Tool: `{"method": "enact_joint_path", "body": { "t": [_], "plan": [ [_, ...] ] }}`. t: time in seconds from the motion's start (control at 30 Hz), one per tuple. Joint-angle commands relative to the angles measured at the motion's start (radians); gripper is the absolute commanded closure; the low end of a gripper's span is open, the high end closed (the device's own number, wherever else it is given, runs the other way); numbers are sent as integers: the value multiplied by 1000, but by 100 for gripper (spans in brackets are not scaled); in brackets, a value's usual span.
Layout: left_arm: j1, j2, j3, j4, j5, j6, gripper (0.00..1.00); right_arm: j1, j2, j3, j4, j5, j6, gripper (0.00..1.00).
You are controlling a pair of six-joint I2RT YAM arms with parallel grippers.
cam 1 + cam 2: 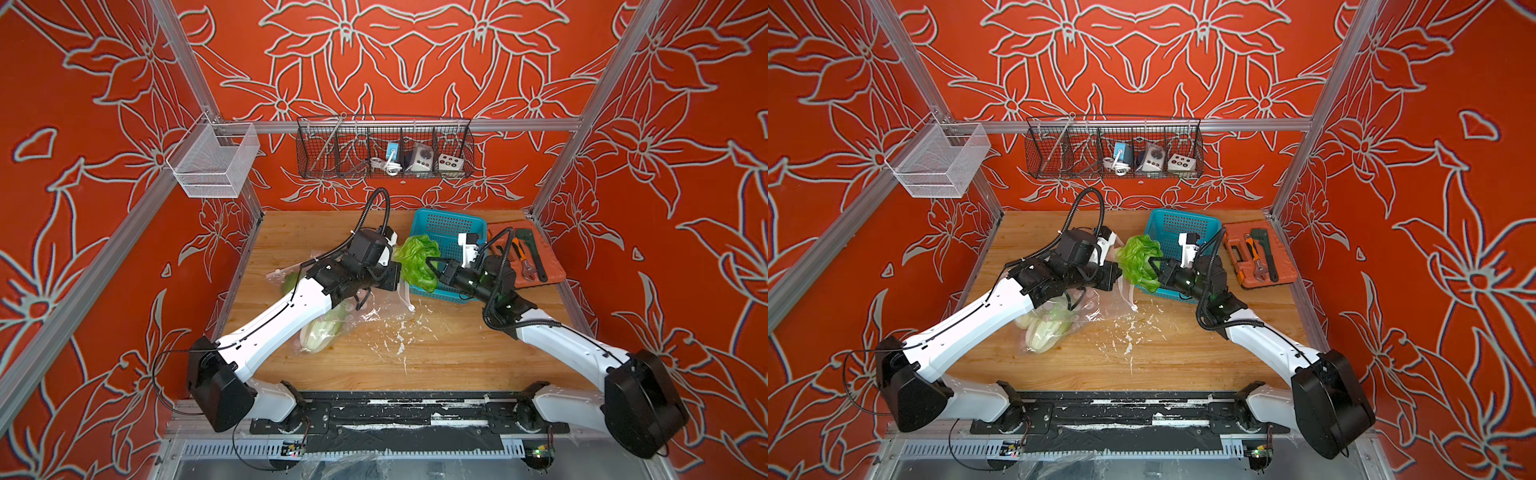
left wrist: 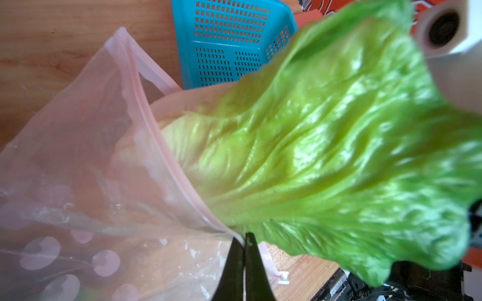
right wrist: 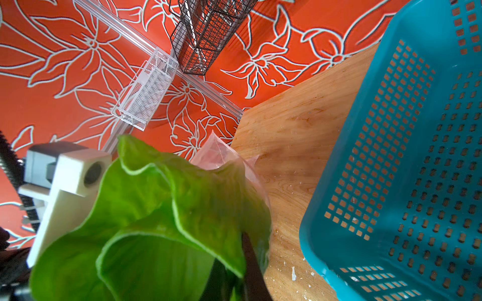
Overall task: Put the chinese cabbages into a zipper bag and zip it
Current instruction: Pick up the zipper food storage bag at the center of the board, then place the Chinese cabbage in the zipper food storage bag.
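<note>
Chinese cabbage, crinkly green leaves, pale base (image 2: 300, 156): base sits inside the mouth of clear pink-rimmed zipper bag (image 2: 78, 146), left of teal perforated plastic basket (image 1: 449, 226). My right gripper (image 1: 433, 266) clamps its leaves. My left gripper (image 2: 245, 238) pinches the bag rim.

The teal perforated plastic basket (image 1: 451, 226) is viewed steeply from high above in both top views, and closely by both wrist views.

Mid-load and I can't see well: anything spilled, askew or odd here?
White flecks litter the wooden table beside the zipper bag, like spilled crumbs or chipped finish. Nothing else stands out; the cabbage is only partway into the bag, leafy top outside.
</note>
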Motion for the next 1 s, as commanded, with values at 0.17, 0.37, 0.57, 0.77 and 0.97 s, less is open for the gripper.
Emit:
{"method": "enact_joint_path", "body": {
  "t": [0.17, 0.37, 0.57, 0.77, 0.97],
  "plan": [
    [2, 8, 143, 17, 77, 42, 100, 6, -29, -8, 66, -20, 38, 100],
    [-15, 33, 159, 87, 205, 16, 100, 16, -25, 40, 66, -40, 61, 100],
    [-16, 54, 159, 120, 272, 10, 100, 39, -1, 101, -1, -37, 13, 100],
    [-16, 25, 99, 202, 398, -44, 100, 43, 63, 228, -278, 107, -60, 100],
    [2, -4, 30, 304, 486, -98, 100, 66, 103, 343, -461, 189, -82, 98]
  ]
}}
